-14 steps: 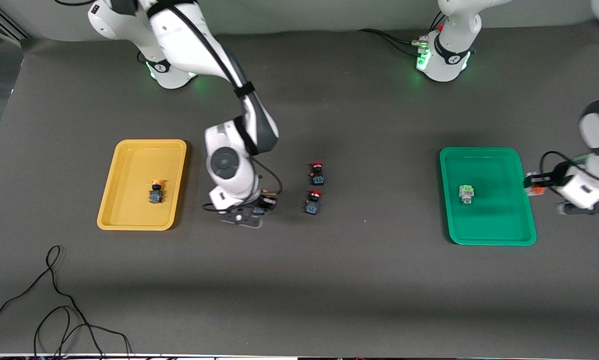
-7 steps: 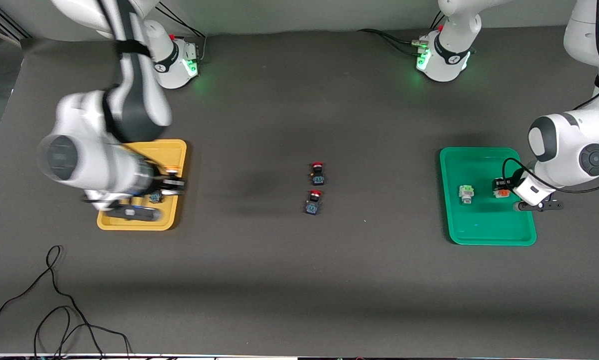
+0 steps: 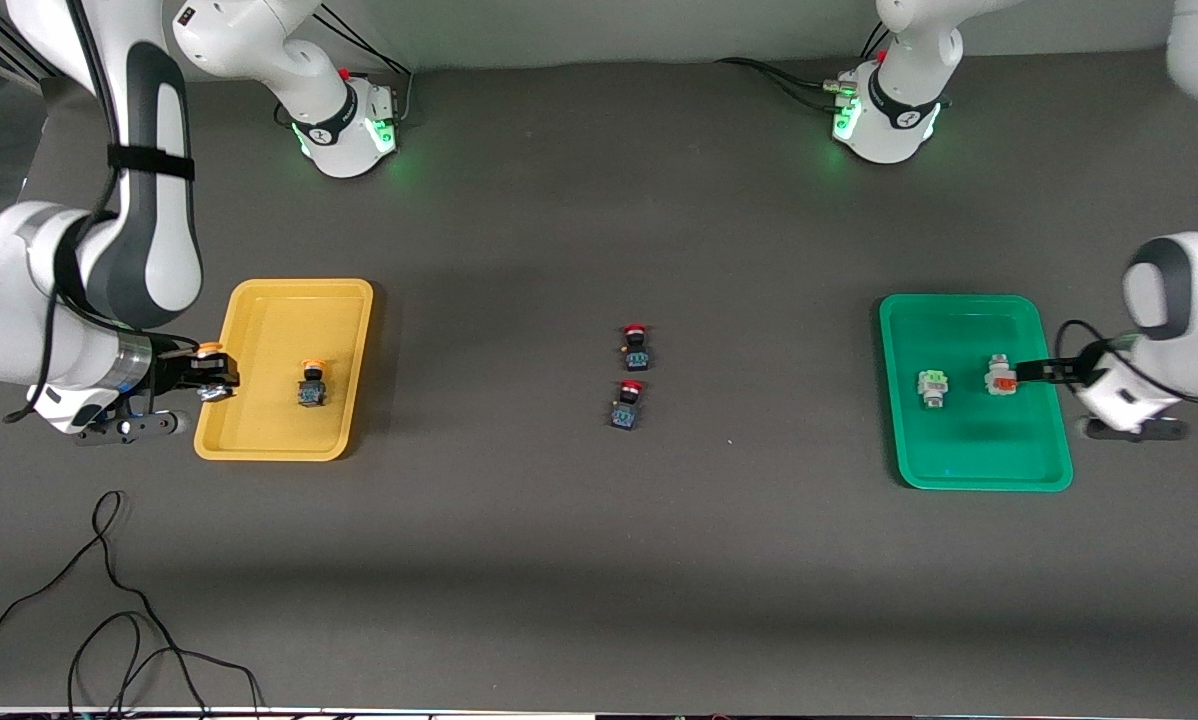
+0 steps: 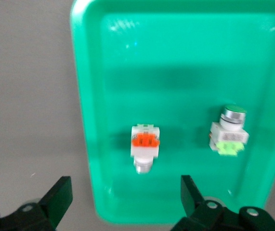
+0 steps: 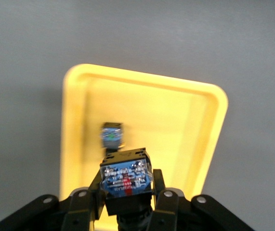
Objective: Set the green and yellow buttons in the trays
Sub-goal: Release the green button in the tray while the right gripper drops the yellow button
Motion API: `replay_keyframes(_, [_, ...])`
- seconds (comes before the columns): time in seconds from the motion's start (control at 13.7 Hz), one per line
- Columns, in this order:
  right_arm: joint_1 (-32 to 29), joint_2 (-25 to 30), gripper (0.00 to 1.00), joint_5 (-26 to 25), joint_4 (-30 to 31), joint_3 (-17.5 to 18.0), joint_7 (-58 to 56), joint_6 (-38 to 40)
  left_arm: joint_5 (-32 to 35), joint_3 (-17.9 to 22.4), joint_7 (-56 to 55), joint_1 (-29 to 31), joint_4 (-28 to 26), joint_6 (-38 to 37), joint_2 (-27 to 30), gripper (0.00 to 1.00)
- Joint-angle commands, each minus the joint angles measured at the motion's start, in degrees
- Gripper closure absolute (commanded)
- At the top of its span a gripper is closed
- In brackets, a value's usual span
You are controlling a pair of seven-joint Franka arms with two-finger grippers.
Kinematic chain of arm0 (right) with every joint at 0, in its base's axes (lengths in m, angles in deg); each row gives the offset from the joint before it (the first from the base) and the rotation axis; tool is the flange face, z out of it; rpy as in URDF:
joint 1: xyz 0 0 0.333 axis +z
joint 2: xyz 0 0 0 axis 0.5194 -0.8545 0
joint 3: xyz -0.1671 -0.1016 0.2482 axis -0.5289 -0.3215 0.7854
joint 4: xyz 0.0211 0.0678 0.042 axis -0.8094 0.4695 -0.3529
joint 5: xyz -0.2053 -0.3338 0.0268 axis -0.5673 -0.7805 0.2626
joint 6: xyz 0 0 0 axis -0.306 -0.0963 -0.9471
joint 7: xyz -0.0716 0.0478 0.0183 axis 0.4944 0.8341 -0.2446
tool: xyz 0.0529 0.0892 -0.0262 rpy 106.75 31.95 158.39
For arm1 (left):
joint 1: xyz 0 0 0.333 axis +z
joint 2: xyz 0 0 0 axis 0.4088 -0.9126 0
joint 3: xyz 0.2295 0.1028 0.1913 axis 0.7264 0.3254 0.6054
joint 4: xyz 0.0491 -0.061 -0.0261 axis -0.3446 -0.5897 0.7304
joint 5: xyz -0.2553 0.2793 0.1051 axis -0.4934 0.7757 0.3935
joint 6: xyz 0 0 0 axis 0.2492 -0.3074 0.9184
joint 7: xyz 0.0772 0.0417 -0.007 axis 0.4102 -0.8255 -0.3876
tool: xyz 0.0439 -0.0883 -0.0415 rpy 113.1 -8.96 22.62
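Swung from mid-frame to the yellow tray's (image 3: 259, 440) left edge, my right hand (image 3: 209, 378) clenches a yellow button (image 3: 207, 350) needing a centred drop, while my left hand (image 3: 1044, 370) hangs released beside the green tray (image 3: 959, 470).

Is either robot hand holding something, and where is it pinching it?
The right gripper pinches a yellow-capped button by its black body. The left gripper is open and holds nothing.
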Motion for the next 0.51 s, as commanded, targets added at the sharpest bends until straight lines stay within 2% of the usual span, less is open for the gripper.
replay_keyframes(0.0, [0.3, -0.6, 1.00, 0.3, 7.9, -0.1, -5.1, -11.1, -0.2, -0.5, 2.0, -0.1, 9.8, -13.1, 2.4, 0.00])
replay_keyframes(0.15, [0.3, -2.0, 1.00, 1.7, 14.2, 0.4, -8.4, -21.9, -1.1, -1.7, 2.1, -0.2, 12.2, -17.5, 6.0, 0.00])
replay_keyframes(0.22, [0.2, -3.1, 1.00, 3.7, 15.6, 0.9, -10.1, -24.5, -1.8, -1.9, 2.1, -0.3, 12.1, -18.1, 8.2, 0.00])
replay_keyframes(0.29, [0.2, -4.8, 1.00, 7.3, 16.5, 1.6, -12.1, -26.0, -2.3, -2.0, 2.1, -0.4, 12.1, -19.9, 10.0, 0.00])
replay_keyframes(0.44, [0.2, -8.7, 1.00, 18.0, 17.2, 3.1, -19.3, -27.6, -3.4, -2.8, 2.0, -0.5, 12.2, -21.7, 13.2, 0.00])
